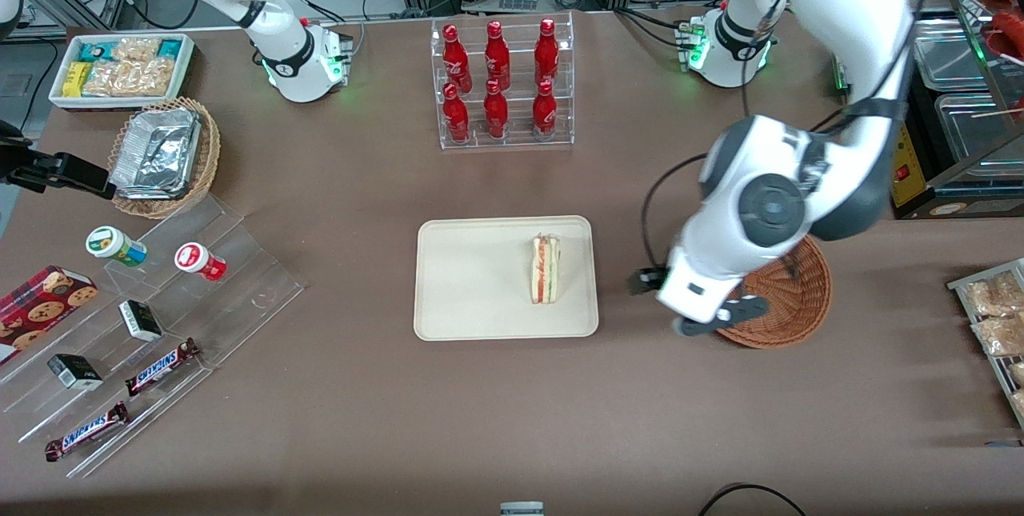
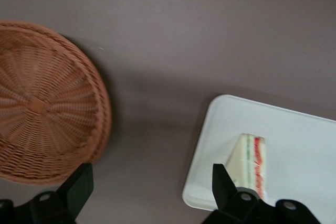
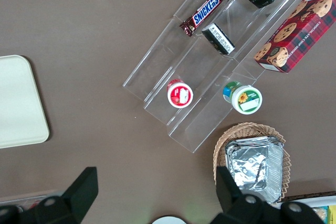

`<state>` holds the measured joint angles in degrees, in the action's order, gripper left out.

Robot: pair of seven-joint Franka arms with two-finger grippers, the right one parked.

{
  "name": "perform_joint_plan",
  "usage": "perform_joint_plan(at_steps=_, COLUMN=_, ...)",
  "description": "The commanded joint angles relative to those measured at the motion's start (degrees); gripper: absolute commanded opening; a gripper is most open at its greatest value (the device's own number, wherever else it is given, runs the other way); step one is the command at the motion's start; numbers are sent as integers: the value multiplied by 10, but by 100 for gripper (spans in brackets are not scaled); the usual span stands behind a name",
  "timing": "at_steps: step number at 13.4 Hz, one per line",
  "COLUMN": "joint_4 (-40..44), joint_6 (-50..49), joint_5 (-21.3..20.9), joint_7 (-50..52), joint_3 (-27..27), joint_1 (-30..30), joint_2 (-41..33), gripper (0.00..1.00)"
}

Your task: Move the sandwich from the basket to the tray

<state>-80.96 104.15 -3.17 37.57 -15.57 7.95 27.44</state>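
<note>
In the front view, the word SNICKERS can be read on two bars (image 1: 162,366) laid on a clear acrylic stepped stand (image 1: 152,324) near the table (image 1: 336,180) corner at the parked arm's end, nearest the camera. Six red bottles (image 1: 498,84) with white script are held in a clear rack at the middle of the table edge farthest from the camera. The sandwich (image 1: 546,268), a pale wedge with red and green filling stripes, is seen lying on the smooth cream tray (image 1: 472,292) with rounded corners, at the tray's end toward the working arm. The hand (image 1: 680,308) is held above the table between the tray and the round reddish-brown woven basket (image 1: 800,300), which is partly covered by the arm. In the left wrist view, the hand's dark fingers (image 2: 79,184) are spread apart with nothing between them; the basket's (image 2: 47,103) wicker spokes and the sandwich (image 2: 249,161) on the tray (image 2: 299,140) are shown. In the right wrist view, SNICKERS (image 3: 205,9) is again legible.
</note>
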Motion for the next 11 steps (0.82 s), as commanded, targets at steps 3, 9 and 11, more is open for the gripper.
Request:
perform_joint_plan(at_steps=3, joint_4=-52, joint_6=-56, joint_5=8, joint_7=-77, joint_3=-3, joint_1=-75, joint_2=-81, gripper=100)
perform_joint_plan(at_steps=9, joint_4=-39, joint_6=-155, joint_5=3, joint_7=-147, joint_3=9, joint_1=-108, joint_2=-148, gripper=100)
perform_joint_plan(at_steps=11, joint_4=-22, joint_6=-191, joint_5=4, joint_7=-170, joint_3=24, joint_1=-106, joint_2=-152, gripper=100)
